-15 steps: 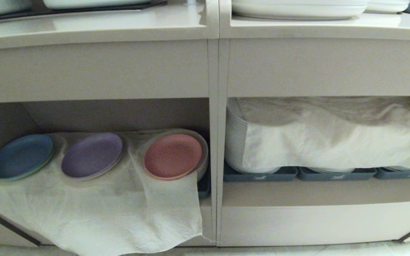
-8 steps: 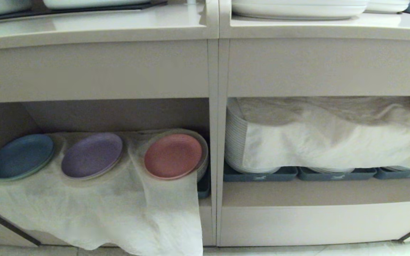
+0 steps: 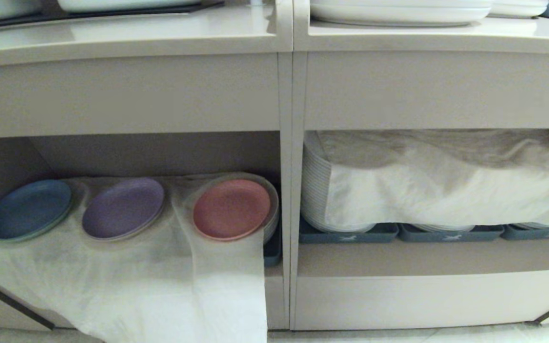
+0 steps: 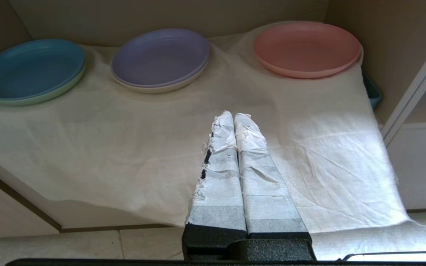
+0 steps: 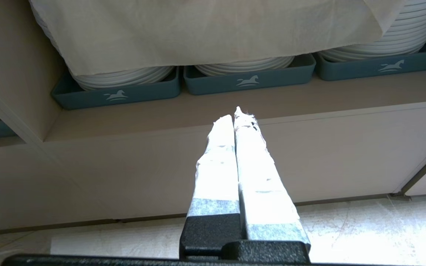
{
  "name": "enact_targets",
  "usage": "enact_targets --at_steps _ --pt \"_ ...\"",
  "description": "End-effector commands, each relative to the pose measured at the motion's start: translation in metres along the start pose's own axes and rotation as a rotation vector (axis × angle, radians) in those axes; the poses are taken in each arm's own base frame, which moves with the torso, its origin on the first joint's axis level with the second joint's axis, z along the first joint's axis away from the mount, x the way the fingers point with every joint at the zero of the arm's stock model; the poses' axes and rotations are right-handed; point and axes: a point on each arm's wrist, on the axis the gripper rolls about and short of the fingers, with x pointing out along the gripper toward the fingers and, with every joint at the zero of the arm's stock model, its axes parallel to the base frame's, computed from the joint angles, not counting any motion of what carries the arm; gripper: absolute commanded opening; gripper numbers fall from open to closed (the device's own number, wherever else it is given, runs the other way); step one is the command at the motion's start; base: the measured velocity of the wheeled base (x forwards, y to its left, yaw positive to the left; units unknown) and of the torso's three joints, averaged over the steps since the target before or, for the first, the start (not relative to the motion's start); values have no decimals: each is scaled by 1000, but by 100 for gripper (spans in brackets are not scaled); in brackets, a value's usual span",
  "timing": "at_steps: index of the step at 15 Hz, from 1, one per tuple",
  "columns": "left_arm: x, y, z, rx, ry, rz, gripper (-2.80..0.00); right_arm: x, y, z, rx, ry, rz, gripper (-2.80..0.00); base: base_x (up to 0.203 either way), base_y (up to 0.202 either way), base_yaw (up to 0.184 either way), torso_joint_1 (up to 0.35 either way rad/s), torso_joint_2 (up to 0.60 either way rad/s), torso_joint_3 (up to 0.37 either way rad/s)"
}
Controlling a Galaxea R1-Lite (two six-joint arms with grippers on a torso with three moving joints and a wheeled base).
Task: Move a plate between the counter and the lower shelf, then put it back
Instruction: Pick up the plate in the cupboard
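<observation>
Three small plates sit in a row on a white cloth point(image 3: 127, 281) in the lower shelf point(image 3: 160, 152), the cubby left of the upright divider point(image 3: 286, 190): a blue plate point(image 3: 29, 209) at the left, a purple plate point(image 3: 123, 208) in the middle and the pink plate point(image 3: 231, 208) at the right, closest to the divider. Each rests on a mound under the cloth (the pink one shows a paler rim beneath it), and the cloth's front edge hangs down over the shelf lip toward the floor. A dark grey-blue tray point(image 3: 272, 250) peeks out beside the cloth near the divider.

The left gripper point(image 4: 234, 115) hovers in front of this cubby above the draped cloth, its tape-wrapped fingers point(image 4: 218, 162) pressed together and empty, well short of the pink plate. The right gripper point(image 5: 234, 113) hangs before the wider cubby on the right, jaws likewise closed on nothing, facing stacks of white plates point(image 5: 124, 77) in blue trays point(image 5: 248, 79) under another cloth point(image 5: 198, 29).

Above, the counter point(image 3: 127, 33) carries large white dishes point(image 3: 398, 12) near its front edge
</observation>
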Motion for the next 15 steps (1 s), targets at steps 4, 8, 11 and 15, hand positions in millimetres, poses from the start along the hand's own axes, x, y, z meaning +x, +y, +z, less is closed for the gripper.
enact_targets --at_steps 4,8,11,15 --pt "-1 0 0 -9 5 5 -280 0 0 0 1 0 0 -280 0 0 0 0 0 0" --pt "-1 0 2 7 1 3 -280 0 0 0 1 0 0 -280 0 0 0 0 0 0" --pt "-3 0 10 7 -26 -12 -280 0 0 0 1 0 0 -280 0 0 0 0 0 0" --pt "0 0 -7 -13 54 2 -280 0 0 0 1 0 0 -280 0 0 0 0 0 0"
